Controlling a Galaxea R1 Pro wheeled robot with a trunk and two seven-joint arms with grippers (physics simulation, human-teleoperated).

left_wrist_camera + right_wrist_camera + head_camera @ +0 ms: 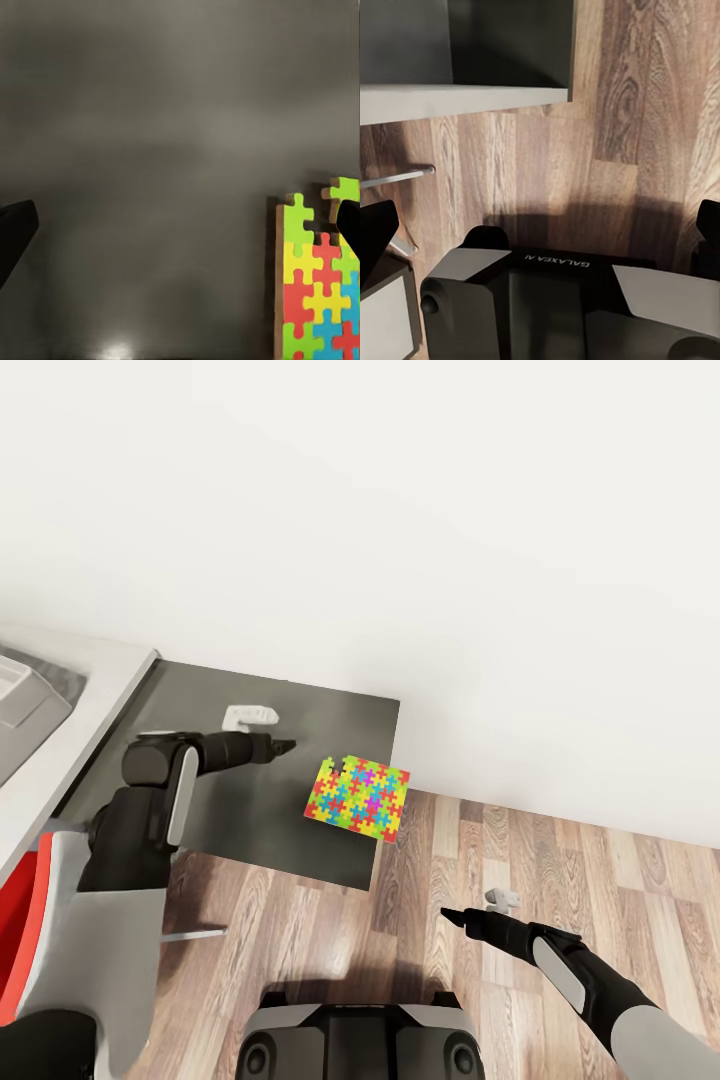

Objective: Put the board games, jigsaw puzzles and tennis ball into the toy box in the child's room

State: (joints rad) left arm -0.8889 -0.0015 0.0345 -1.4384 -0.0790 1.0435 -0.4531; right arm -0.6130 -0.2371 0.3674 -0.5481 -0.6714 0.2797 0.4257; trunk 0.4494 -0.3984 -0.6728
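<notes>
One jigsaw puzzle (358, 801), a flat panel of yellow, pink, blue and green pieces, lies near the right edge of the dark grey cabinet top (260, 820). My left gripper (284, 745) hovers over the cabinet just left of the puzzle. In the left wrist view the left gripper (180, 232) is open with nothing between its fingers, and the puzzle (315, 292) lies beside one fingertip. My right gripper (450, 912) hangs over the wood floor, open and empty in the right wrist view (540, 229). A corner of the light grey toy box (22, 700) shows at the far left on the table (112, 678).
A white wall rises behind the cabinet. Wood plank floor (560, 870) spreads to the right and in front. A red seat (22, 935) with a thin metal leg (192, 935) stands at my lower left. My base (547, 307) is below the right gripper.
</notes>
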